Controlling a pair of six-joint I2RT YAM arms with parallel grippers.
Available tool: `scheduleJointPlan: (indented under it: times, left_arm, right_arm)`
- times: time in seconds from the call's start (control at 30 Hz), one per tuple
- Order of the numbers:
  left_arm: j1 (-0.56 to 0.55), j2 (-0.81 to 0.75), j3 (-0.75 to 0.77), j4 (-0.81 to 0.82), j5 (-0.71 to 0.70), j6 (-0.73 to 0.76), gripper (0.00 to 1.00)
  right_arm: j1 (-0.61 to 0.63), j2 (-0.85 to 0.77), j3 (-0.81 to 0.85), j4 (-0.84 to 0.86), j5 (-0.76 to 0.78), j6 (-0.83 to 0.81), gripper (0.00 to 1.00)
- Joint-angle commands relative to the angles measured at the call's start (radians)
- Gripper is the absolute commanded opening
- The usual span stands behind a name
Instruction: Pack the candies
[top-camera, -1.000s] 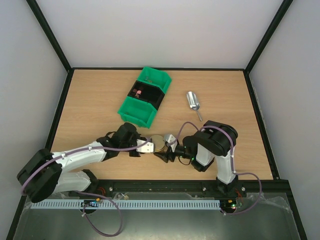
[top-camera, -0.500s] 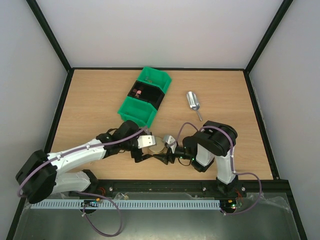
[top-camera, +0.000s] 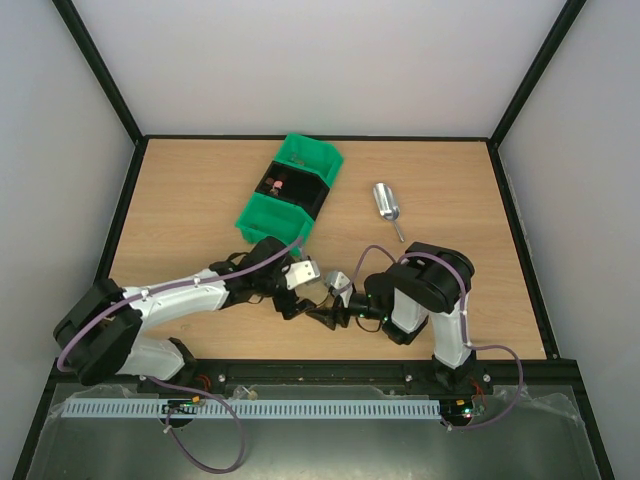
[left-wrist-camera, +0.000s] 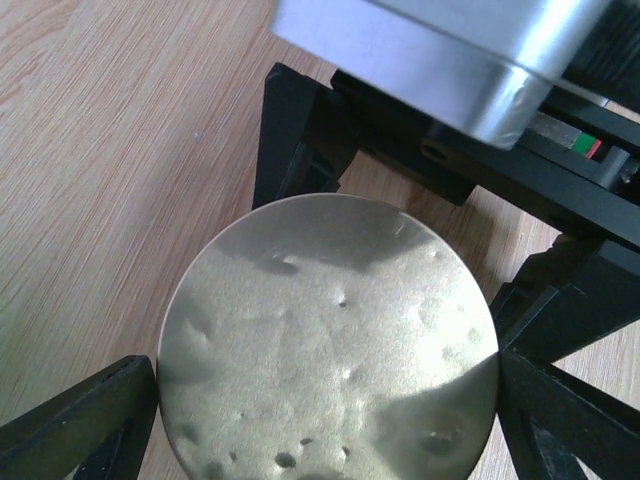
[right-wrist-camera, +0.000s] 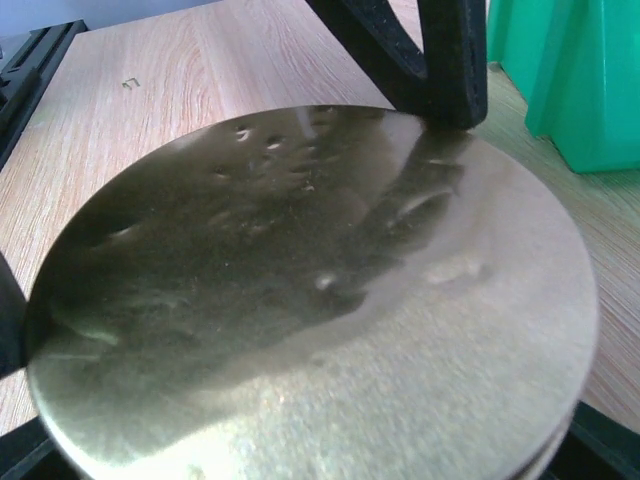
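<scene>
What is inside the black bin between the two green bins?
A few tiny candies, pinkish and reddish, lie in the black bin. Its walls may hide more.

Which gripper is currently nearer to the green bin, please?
Left. The left gripper sits close beside the green bin, on its side of the gold lid; the right gripper is across that lid, farther away.

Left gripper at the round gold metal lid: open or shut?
Shut: the left gripper has fingers closed on the edges, one each side of the round gold metal lid.
</scene>
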Motion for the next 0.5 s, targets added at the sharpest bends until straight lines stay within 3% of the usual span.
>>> scheduleJointPlan:
  times: [0.0,0.3,0.47]
  left_arm:
    - [-0.012,0.02,0.024,0.039,0.02,-0.022,0.92]
    - [-0.004,-0.006,-0.005,-0.054,0.062,0.175,0.67]
    - [0.028,-0.004,-0.021,-0.144,0.117,0.352,0.64]
  right_arm:
    - [0.015,0.027,-0.005,-0.031,-0.001,-0.003,0.18]
    - [0.017,0.019,-0.024,-0.02,-0.063,-0.04,0.18]
    - [0.017,0.012,-0.035,-0.022,-0.144,-0.105,0.18]
